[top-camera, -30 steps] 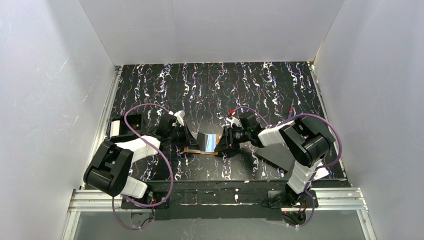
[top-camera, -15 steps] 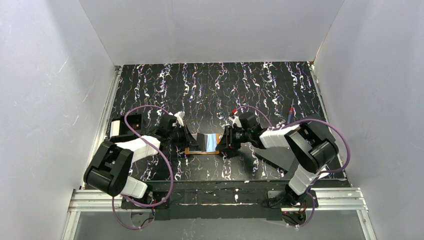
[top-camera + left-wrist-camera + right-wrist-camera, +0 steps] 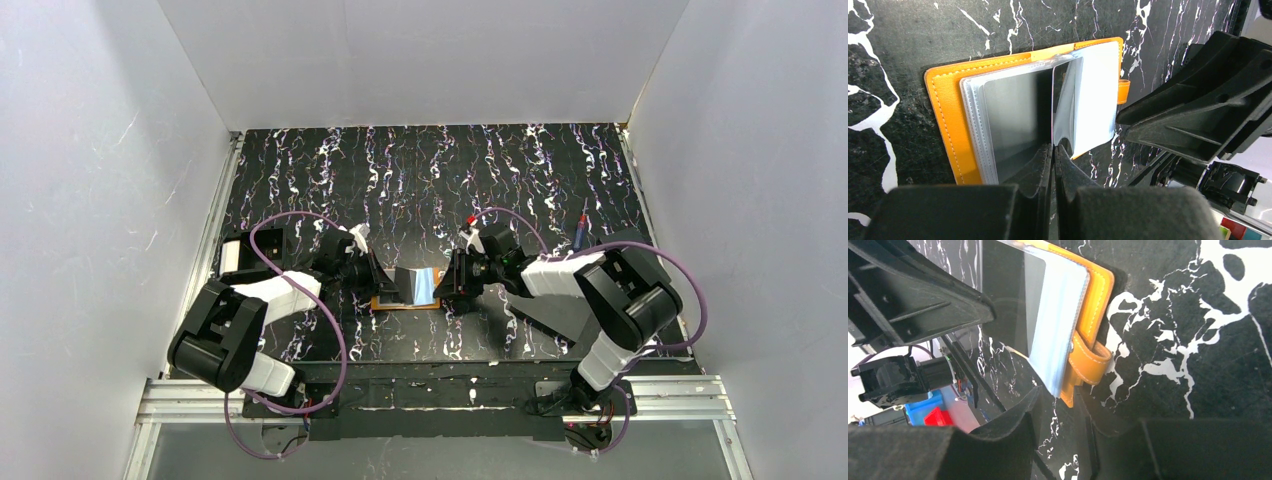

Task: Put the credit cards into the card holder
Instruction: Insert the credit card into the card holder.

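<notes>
Firmly left gripper pinches card holder sleeve; right gripper, ajar, straddles its edge.

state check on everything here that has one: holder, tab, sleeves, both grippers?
card holder: lying open, inside facing up.
snap tab: undone, curling off the cover edge.
clear sleeve: one leaf lifted upright off the stack.
left gripper: shut on the clear sleeve's near edge.
right gripper: jaws apart astride the holder's tab-side edge; clamped or not, cannot tell.
</notes>
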Motion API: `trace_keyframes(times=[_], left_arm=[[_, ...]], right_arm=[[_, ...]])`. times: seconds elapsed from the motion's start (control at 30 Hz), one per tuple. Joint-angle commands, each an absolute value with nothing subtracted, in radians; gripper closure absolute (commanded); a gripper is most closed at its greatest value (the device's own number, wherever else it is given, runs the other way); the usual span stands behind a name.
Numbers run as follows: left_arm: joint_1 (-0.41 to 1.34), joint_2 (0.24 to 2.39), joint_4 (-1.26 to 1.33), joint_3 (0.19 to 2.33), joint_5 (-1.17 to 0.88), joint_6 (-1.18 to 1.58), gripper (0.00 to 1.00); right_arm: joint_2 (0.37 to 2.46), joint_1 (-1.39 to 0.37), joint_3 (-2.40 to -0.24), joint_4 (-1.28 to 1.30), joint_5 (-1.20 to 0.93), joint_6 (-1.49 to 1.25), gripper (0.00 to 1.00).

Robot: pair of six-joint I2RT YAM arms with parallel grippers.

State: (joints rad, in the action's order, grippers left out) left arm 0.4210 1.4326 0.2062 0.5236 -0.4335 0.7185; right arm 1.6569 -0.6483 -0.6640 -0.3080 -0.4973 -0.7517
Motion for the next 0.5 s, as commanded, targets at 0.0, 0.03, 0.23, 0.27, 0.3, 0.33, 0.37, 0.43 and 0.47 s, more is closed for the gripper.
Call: trace_keyframes(times=[0.0, 0.03, 0.23, 0.27, 0.3, 0.33, 0.37, 0.43, 0.47], left_arm=[[0.428, 1.442, 0.152, 0.505, -0.44, 0.709, 1.0], [0.428, 1.443, 0.152, 0.505, -0.439, 0.709, 1.0], [0.428, 1.443, 0.153, 0.505, -0.442, 0.711, 1.0], [0.428, 1.443, 0.153, 0.505, -0.442, 0.712, 1.0], [0.428, 1.444, 0.153, 0.505, -0.443, 0.712, 1.0], [0.428, 1.444, 0.153, 0.505, -0.443, 0.712, 1.0], [0.428, 1.442, 0.153, 0.503, -0.445, 0.712, 1.0], [0.428, 1.439, 0.153, 0.502, -0.443, 0.713, 1.0], [0.428, 1.438, 0.153, 0.5, -0.443, 0.713, 1.0]], right_arm=[[1.71, -0.654, -0.69, -0.36, -0.513, -0.747, 0.64], [1.718, -0.655, -0.688, -0.37, -0.517, -0.751, 0.65], [1.728, -0.661, -0.686, -0.387, -0.52, -0.75, 0.72], [1.724, -0.661, -0.686, -0.385, -0.52, -0.751, 0.72], [1.715, -0.661, -0.686, -0.374, -0.517, -0.748, 0.71], [1.7, -0.661, -0.687, -0.357, -0.509, -0.743, 0.68], [1.684, -0.661, -0.688, -0.339, -0.501, -0.736, 0.67], [1.643, -0.661, -0.695, -0.298, -0.485, -0.719, 0.64], [1.625, -0.661, -0.7, -0.28, -0.48, -0.712, 0.63]])
